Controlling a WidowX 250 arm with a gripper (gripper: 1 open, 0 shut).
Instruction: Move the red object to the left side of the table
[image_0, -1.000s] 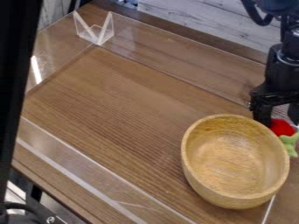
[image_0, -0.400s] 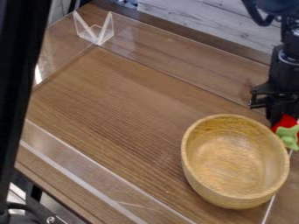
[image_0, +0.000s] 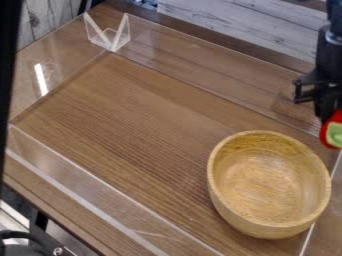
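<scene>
At the far right edge of the camera view, the small red object (image_0: 333, 129) with its green cap hangs just above the table (image_0: 147, 110). My black gripper (image_0: 329, 112) is right over it, shut on its upper part. Both are partly cut off by the frame edge, and the far finger is out of view. The held object hangs beyond the rear right rim of the wooden bowl, apart from it.
A round light-wood bowl (image_0: 267, 182) stands empty at the front right of the table. Low clear acrylic walls edge the tabletop, with a clear bracket (image_0: 107, 32) at the back left corner. Bare wood-grain surface stretches across the left and middle.
The gripper has shut on the red object and risen, moving slightly right. The red object has come up off the table with it. The bowl has not moved.
</scene>
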